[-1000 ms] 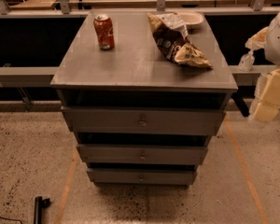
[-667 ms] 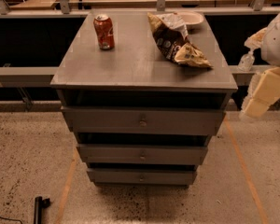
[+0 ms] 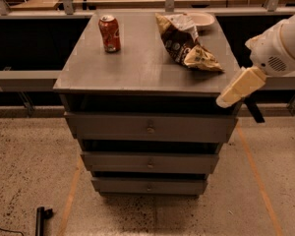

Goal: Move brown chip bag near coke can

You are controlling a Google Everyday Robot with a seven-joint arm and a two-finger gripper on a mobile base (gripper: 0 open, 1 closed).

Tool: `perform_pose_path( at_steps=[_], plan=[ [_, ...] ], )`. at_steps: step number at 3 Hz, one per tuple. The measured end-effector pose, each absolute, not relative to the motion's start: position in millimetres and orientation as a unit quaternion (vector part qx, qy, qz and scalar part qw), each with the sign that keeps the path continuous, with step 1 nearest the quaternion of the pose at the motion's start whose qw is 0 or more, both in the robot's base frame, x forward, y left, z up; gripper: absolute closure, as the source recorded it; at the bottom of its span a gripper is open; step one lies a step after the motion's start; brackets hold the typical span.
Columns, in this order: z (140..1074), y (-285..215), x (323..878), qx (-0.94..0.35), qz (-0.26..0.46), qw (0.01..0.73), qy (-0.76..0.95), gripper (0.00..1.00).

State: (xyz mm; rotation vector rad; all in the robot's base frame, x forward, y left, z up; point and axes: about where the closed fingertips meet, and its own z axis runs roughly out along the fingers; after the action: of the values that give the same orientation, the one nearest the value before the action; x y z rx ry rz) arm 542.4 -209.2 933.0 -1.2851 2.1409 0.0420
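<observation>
The brown chip bag [image 3: 186, 44] lies crumpled on the back right of the grey cabinet top [image 3: 137, 68], its tan end pointing to the front right. The coke can [image 3: 109, 33] stands upright at the back left of the top, well apart from the bag. My gripper [image 3: 237, 88] hangs at the right of the view, just off the cabinet's front right corner, below and to the right of the bag, touching neither object. The white arm [image 3: 282, 45] reaches in from the right edge.
A white plate [image 3: 202, 18] sits at the back right corner behind the bag. The cabinet has three drawers [image 3: 150, 128] below. A metal rail [image 3: 24, 77] runs behind on both sides. A dark object [image 3: 41, 219] lies on the speckled floor at the lower left.
My gripper has swung down and to the left, closer to the cabinet's front right corner. The bag and the can have not moved.
</observation>
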Motion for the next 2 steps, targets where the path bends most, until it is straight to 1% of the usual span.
perform_pose_path(
  at_steps=[1, 2],
  plan=[
    [918.4, -204.9, 586.4, -0.427, 0.0, 0.359, 0.83, 0.0],
    [932.7, -205.8, 602.4, -0.385, -0.002, 0.394, 0.835, 0.0]
  ],
)
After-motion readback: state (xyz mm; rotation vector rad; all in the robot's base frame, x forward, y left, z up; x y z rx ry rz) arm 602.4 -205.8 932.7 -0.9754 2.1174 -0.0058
